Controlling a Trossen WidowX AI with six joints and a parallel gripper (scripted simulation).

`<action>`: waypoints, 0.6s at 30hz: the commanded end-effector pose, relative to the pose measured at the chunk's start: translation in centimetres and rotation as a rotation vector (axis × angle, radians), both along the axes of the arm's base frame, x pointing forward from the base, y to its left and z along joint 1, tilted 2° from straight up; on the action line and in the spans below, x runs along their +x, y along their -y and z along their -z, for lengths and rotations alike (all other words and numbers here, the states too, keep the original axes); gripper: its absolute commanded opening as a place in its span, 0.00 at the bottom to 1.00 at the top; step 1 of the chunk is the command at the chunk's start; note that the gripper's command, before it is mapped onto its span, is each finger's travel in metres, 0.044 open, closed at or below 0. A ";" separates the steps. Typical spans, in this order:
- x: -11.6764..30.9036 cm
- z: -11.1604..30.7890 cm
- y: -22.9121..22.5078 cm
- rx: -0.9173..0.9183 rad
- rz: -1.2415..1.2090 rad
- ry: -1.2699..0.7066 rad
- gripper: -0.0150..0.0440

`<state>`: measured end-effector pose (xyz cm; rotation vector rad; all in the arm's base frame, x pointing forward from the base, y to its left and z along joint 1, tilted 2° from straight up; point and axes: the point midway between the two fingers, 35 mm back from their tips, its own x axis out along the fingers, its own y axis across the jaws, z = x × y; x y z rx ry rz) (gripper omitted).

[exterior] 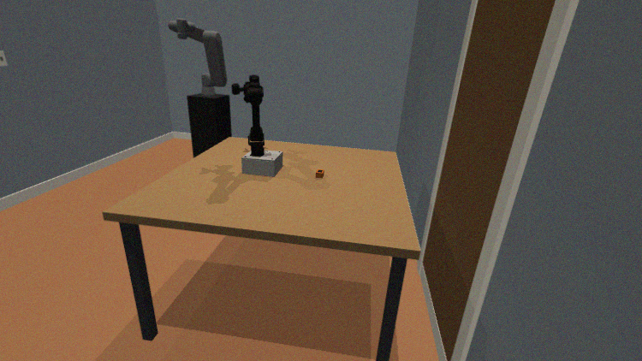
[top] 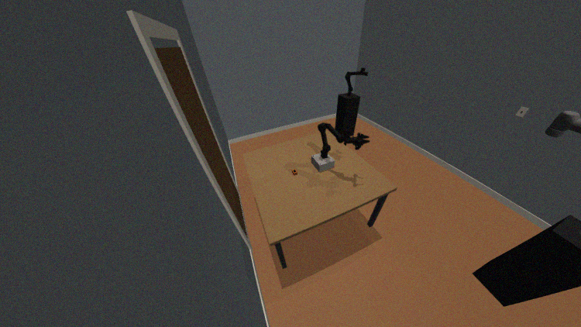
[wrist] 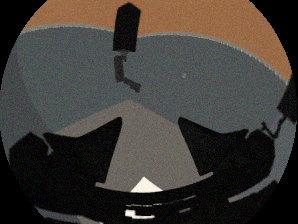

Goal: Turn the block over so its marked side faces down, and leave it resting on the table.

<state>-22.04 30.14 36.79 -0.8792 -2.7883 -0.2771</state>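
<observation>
A small orange block (top: 294,173) (exterior: 319,174) rests on the table (top: 300,211) (exterior: 287,210). A dark mark shows on its upper face. In the top view it lies to the left of the arm's pale base, and in the exterior view to the right of it. My gripper (top: 366,139) (wrist: 151,120) is open, with nothing between its fingers. It is held out in the air on the other side of the base, well above table height and far from the block. The wrist view does not show the block. In the exterior view the fingers cannot be made out clearly.
The pale base box (top: 322,163) (exterior: 261,163) carries the arm and stands between gripper and block. A black pedestal (top: 347,113) with another arm stands beyond the table. A further black pedestal (exterior: 210,123) bears a grey arm (exterior: 215,58). Walls and a door surround the table.
</observation>
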 end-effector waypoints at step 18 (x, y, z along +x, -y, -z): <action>22.1 10.2 -13.8 -1.036 0.601 -0.721 1.00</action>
